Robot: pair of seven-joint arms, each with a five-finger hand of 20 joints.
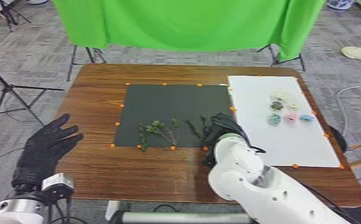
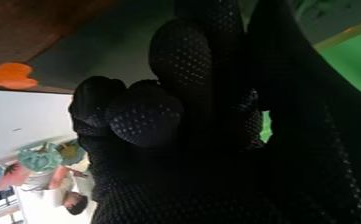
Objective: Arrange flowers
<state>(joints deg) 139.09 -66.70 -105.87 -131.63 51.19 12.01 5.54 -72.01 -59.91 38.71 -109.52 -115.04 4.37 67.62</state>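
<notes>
In the head view, my right hand [image 1: 219,131] is low over the dark mat's near right part, beside thin dark green stems [image 1: 194,129]. Leafy green sprigs [image 1: 160,131] lie farther left near the mat's front edge. On the white sheet sit a teal bloom [image 1: 274,119], a pink bloom [image 1: 291,118], a blue bloom [image 1: 307,118] and a dark green one [image 1: 277,105]. My left hand [image 1: 50,145] is open at the table's left edge. In the right wrist view, my right hand [image 2: 194,165] hides what it may touch; the teal bloom [image 2: 40,158] lies farther off.
The dark mat [image 1: 168,102] lies on the brown table [image 1: 141,172], with the white sheet [image 1: 255,92] to its right. Orange markers [image 1: 173,148] dot their edges. A green cloth [image 1: 194,22] hangs behind the table, and a black tripod [image 1: 9,90] stands left.
</notes>
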